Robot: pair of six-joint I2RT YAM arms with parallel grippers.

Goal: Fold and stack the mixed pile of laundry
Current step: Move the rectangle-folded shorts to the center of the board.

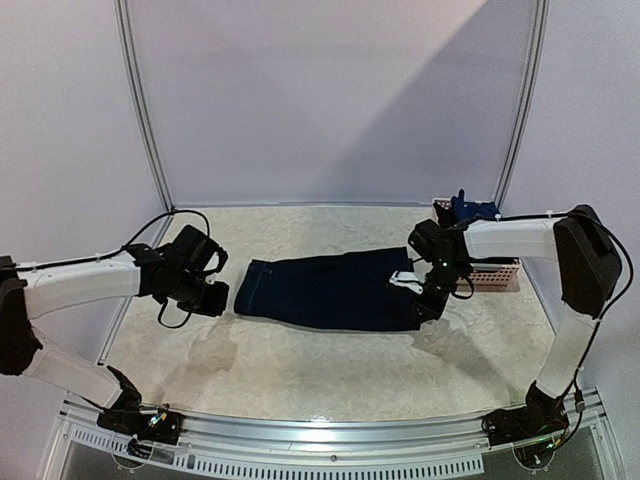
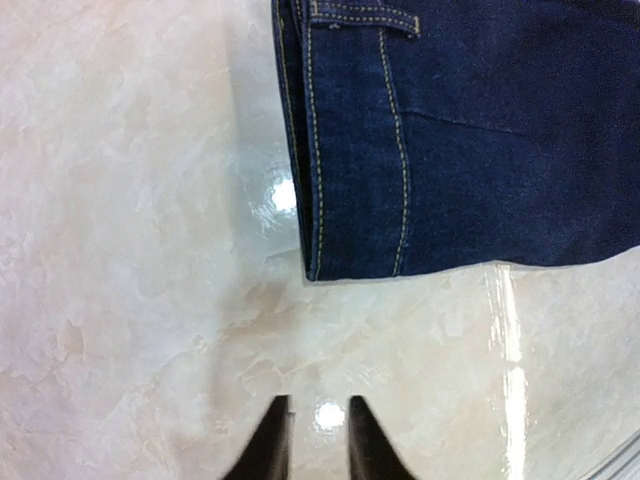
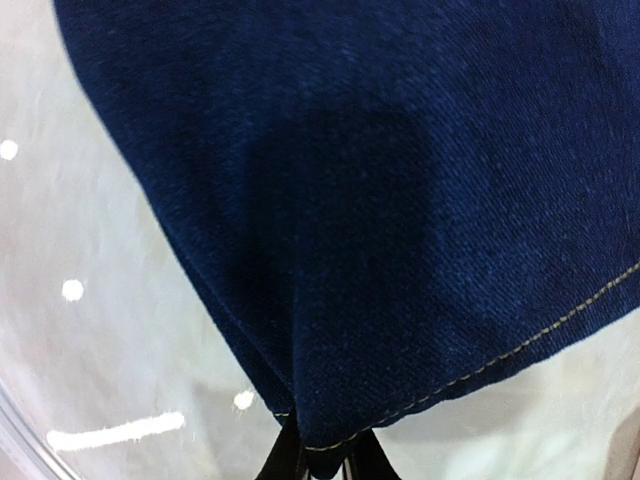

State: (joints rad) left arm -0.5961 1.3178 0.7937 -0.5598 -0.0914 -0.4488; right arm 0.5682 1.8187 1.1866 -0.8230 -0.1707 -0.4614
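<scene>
A dark navy denim piece point(image 1: 330, 290) lies flat in the middle of the table, its stitched waistband end toward the left. My left gripper point(image 1: 214, 298) hovers just off that left end. In the left wrist view the fingertips point(image 2: 280, 410) stand close together over bare table with nothing between them, and the denim point(image 2: 470, 140) lies beyond, untouched. My right gripper point(image 1: 424, 304) is at the denim's right edge. The right wrist view shows the gripper point(image 3: 330, 458) pinched on a hemmed corner of the denim point(image 3: 380, 200), which drapes over the fingers. More of the laundry pile shows in the basket at the back right.
A small pink perforated basket point(image 1: 497, 272) stands at the back right, behind the right arm, with something blue point(image 1: 472, 209) at its far end. Metal frame rails run along both sides and the near edge of the marbled table point(image 1: 320, 370).
</scene>
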